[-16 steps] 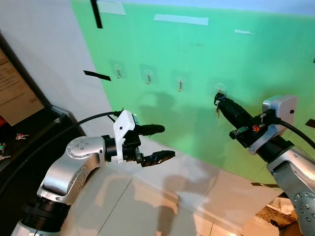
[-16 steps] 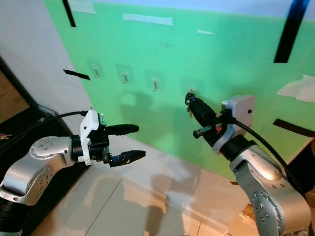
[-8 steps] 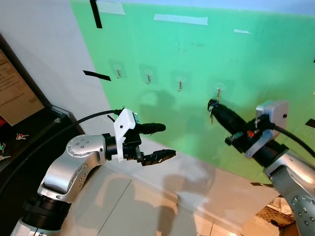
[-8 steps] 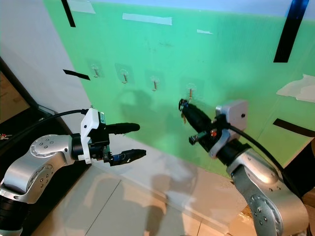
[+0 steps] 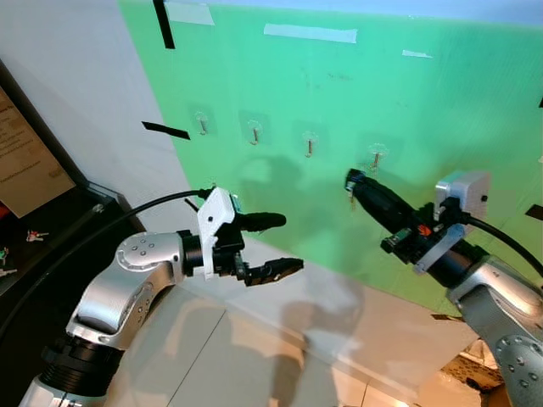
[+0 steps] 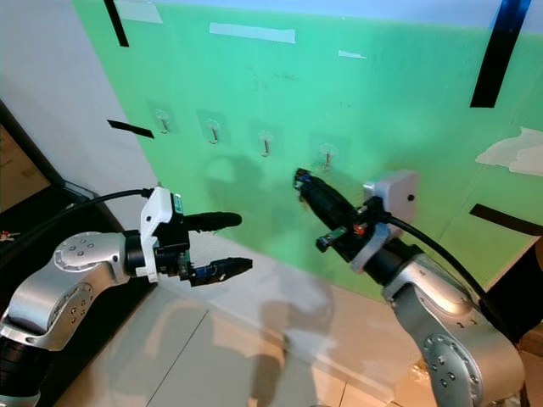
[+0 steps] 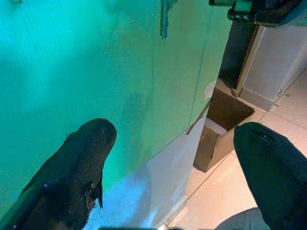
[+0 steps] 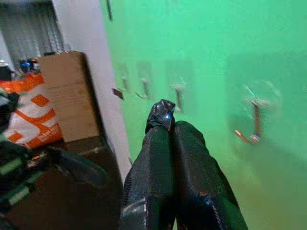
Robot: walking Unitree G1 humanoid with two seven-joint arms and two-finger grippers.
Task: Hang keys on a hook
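Four small clear hooks sit in a row on the green wall; the rightmost hook (image 5: 376, 155) has nothing hanging on it. My right gripper (image 5: 351, 179) is shut on the keys (image 5: 351, 198), whose black fob (image 8: 162, 115) sticks out between the fingertips while a small key dangles below. The tip is held just left of and below the rightmost hook, between it and the third hook (image 5: 310, 142), close to the wall. My left gripper (image 5: 291, 242) is open with nothing in it, held out in front of the wall lower to the left.
A dark cabinet (image 5: 51, 233) stands at the left with a few small keys (image 5: 34, 236) on top. Black tape strips (image 5: 166, 130) mark the wall. A cardboard box (image 7: 218, 132) sits on the tiled floor by the wall's foot.
My right gripper, still shut on the keys, has drawn left and slightly down, away from the rightmost hook it was touching. The left arm has barely moved.
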